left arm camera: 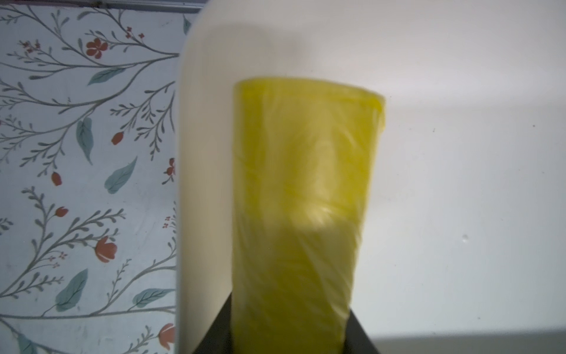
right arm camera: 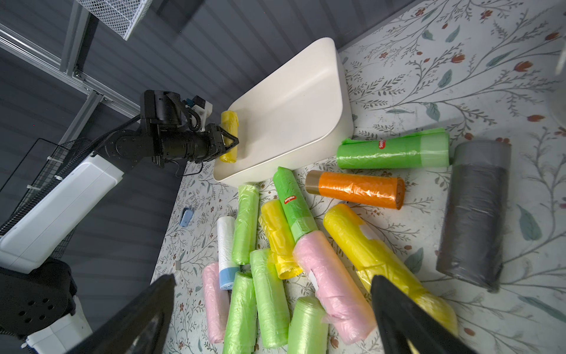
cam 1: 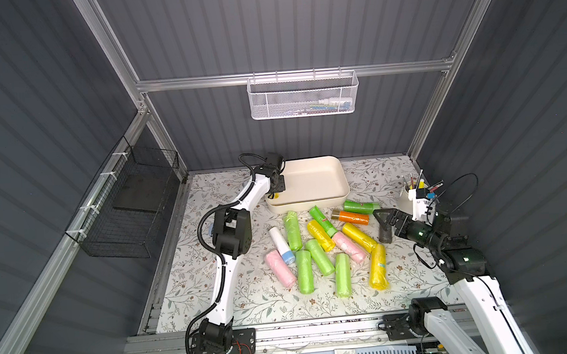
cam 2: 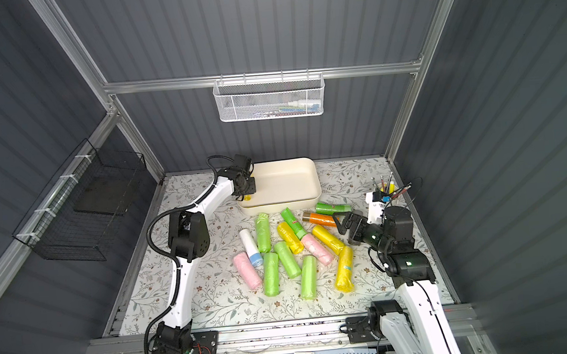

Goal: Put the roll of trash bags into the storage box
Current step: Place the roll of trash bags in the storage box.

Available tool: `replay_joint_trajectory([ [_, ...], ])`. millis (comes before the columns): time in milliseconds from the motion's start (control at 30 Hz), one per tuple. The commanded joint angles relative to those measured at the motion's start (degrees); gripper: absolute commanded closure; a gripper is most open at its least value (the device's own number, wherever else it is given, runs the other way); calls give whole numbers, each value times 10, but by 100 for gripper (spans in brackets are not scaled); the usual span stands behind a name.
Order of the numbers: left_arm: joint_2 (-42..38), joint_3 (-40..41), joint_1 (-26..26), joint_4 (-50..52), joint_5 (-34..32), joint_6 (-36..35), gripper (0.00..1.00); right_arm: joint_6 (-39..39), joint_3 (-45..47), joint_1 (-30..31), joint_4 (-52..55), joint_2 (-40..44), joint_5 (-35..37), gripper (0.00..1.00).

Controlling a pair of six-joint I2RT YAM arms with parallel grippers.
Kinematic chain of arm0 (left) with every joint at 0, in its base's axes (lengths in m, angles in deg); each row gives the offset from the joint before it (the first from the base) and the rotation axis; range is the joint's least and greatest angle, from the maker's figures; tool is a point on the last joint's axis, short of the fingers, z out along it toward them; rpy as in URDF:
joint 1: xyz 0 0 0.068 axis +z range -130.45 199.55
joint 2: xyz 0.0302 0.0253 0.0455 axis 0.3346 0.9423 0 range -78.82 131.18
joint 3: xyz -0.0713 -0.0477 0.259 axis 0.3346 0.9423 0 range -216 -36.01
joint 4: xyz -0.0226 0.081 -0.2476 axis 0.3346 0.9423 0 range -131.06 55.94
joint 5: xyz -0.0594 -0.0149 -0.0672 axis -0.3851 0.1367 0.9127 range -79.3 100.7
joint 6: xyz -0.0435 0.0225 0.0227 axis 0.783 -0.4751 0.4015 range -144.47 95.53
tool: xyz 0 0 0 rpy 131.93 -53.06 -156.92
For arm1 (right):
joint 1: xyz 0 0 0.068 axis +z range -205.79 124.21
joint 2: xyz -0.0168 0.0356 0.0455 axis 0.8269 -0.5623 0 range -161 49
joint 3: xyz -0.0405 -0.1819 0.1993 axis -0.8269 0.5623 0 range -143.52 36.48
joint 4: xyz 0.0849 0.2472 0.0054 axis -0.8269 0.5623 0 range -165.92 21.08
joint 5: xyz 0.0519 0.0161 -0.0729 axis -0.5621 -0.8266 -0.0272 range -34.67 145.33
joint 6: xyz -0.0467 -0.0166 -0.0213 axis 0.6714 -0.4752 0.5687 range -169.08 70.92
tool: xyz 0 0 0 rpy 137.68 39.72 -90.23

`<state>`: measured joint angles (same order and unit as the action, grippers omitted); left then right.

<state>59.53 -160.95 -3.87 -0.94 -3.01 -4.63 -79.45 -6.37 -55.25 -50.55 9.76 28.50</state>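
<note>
My left gripper (cam 1: pixel 275 189) is shut on a yellow roll of trash bags (right arm camera: pixel 229 135), which sticks out past both fingers. It hangs over the front left corner of the cream-white storage box (cam 1: pixel 311 205), just inside the wall (left arm camera: pixel 202 153). The left wrist view shows the yellow roll (left arm camera: pixel 300 199) reaching out from the jaws over the box's bare floor. Whether it touches the floor I cannot tell. My right gripper (right arm camera: pixel 272 312) stands open above the pile of loose rolls at the right, holding nothing.
Several green, yellow, pink, white and orange rolls (cam 1: pixel 314 247) lie in front of the box, a dark grey one (right arm camera: pixel 474 214) beside my right gripper (cam 1: pixel 386 223). A pen cup (cam 1: pixel 409 193) stands at the right. A white mesh basket (cam 1: pixel 303 96) and a black wire basket (cam 1: pixel 124 209) hang on the walls.
</note>
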Motion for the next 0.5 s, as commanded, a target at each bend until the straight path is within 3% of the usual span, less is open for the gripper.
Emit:
replay_joint_trajectory([
  [0,12,-21,-7,15,-37,-18,63,13,-4,1,9,-2,11,1],
  [467,39,-20,-8,9,-47,-24,62,9,-12,1,27,-11,30,1],
])
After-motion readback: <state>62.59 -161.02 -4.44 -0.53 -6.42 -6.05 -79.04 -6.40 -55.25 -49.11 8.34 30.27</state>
